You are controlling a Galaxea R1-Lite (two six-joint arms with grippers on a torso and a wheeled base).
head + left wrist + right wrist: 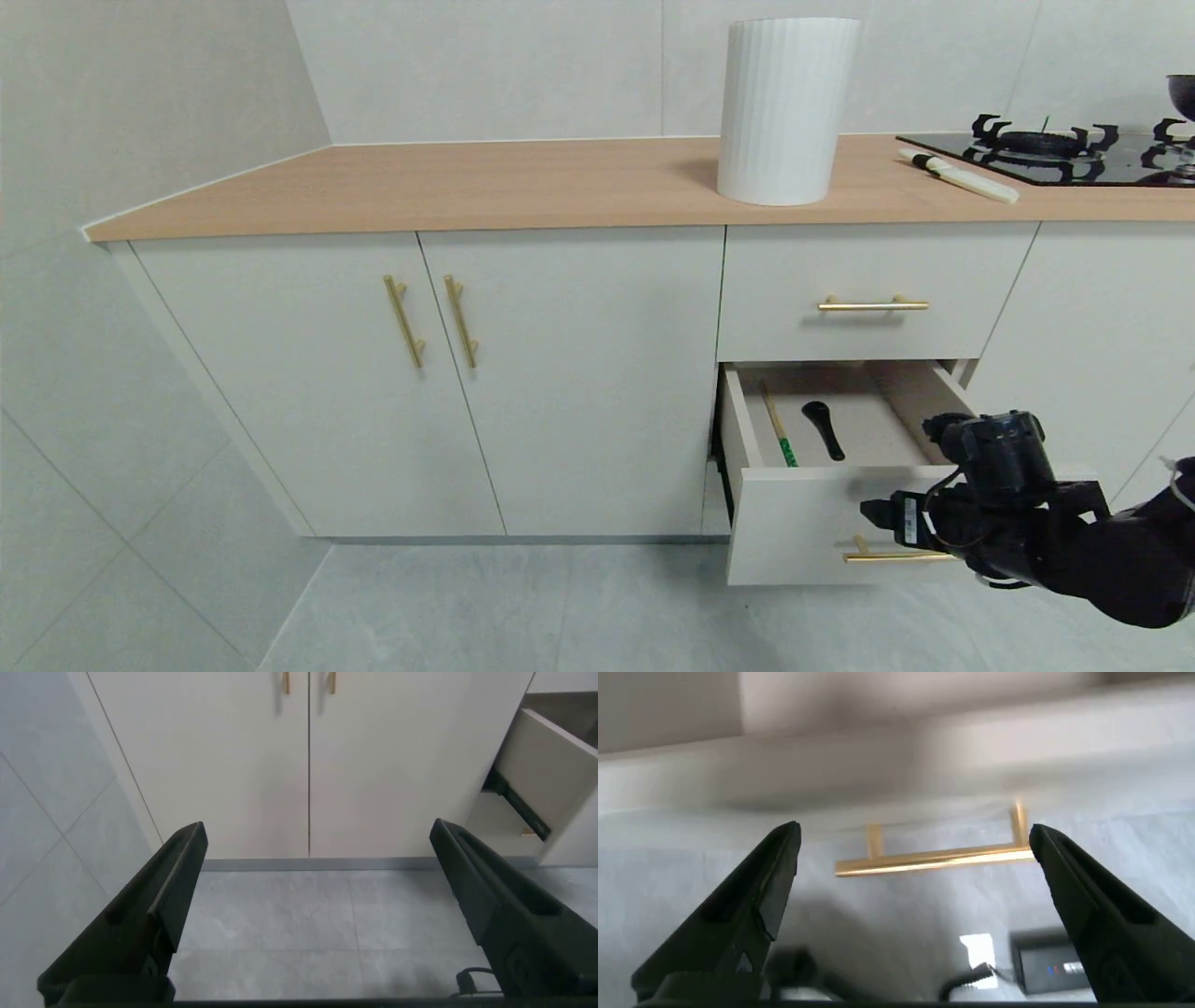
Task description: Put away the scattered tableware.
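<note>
Drawer front point(794, 523): right end effector point(911, 842) agape

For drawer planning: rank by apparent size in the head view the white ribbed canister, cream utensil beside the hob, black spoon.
1. white ribbed canister
2. cream utensil
3. black spoon in the open drawer

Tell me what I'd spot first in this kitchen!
Probably the open lower drawer, pulled out with a black spoon and green-tipped chopsticks lying inside. The right gripper hangs open right by the drawer's gold handle. Up on the wooden countertop stands a tall white ribbed canister.
</note>
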